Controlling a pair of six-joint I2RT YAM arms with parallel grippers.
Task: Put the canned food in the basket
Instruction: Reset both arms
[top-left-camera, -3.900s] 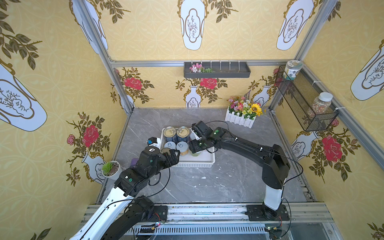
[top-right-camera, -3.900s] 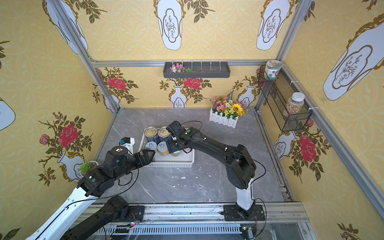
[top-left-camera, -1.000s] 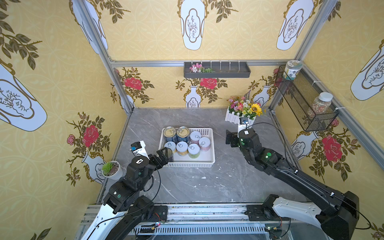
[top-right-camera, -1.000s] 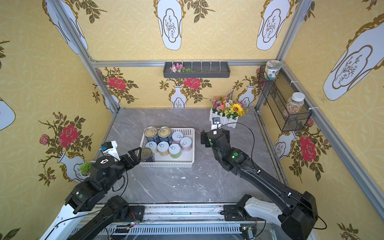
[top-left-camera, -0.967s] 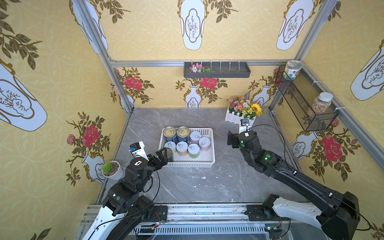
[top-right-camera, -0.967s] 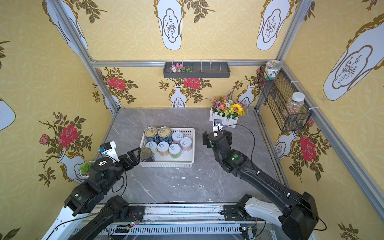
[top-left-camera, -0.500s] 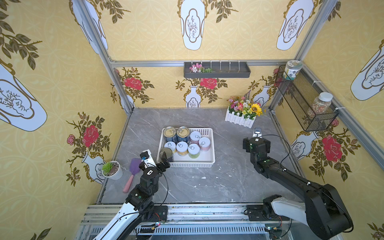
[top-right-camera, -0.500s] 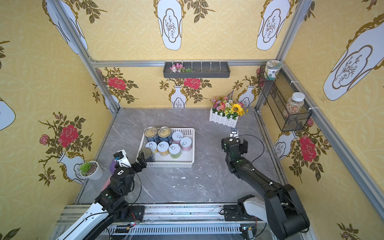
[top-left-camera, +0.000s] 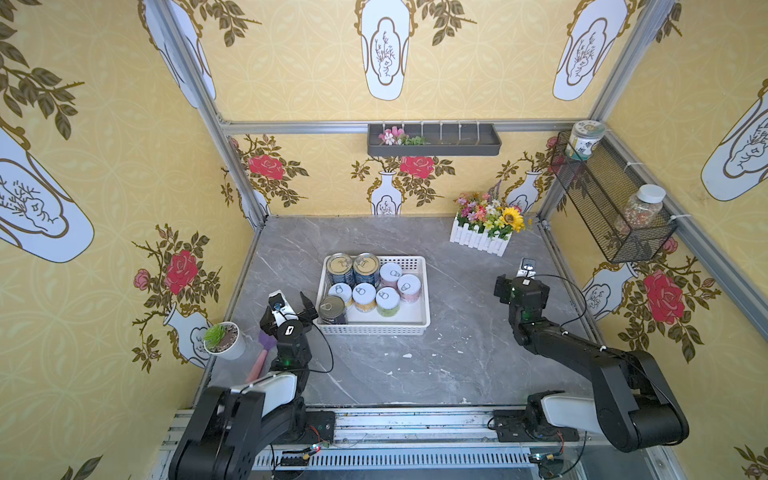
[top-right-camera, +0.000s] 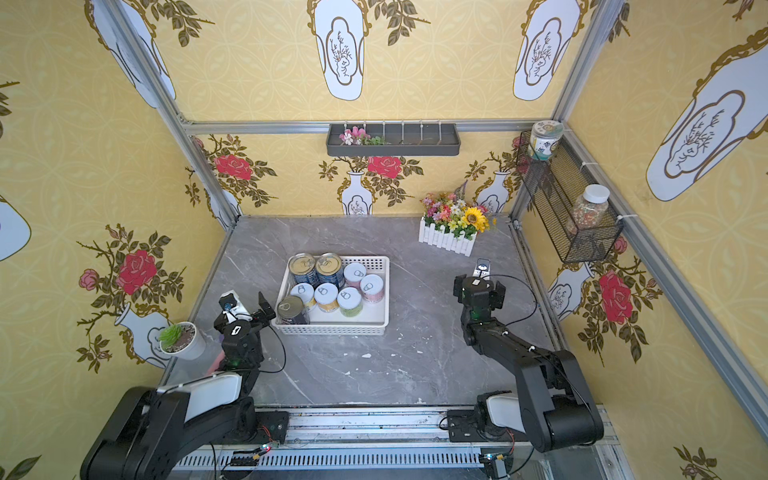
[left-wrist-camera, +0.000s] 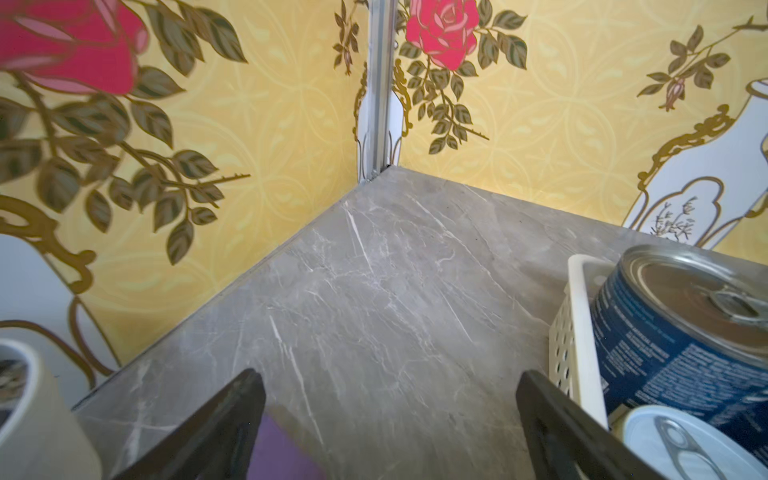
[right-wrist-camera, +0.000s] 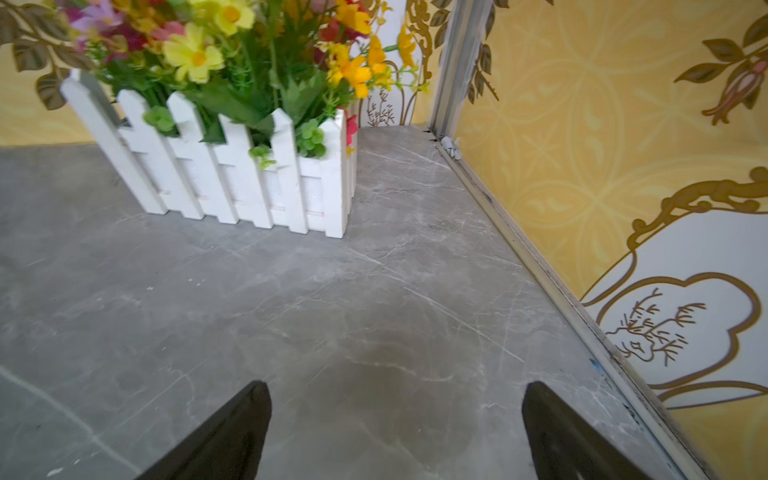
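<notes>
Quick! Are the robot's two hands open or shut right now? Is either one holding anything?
Left gripper: open, holding nothing.
Right gripper: open, holding nothing.

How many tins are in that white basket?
8, all in the basket: two blue tins far left, two pink tins beside them, three small tins in front, one dark tin near-left corner.
</notes>
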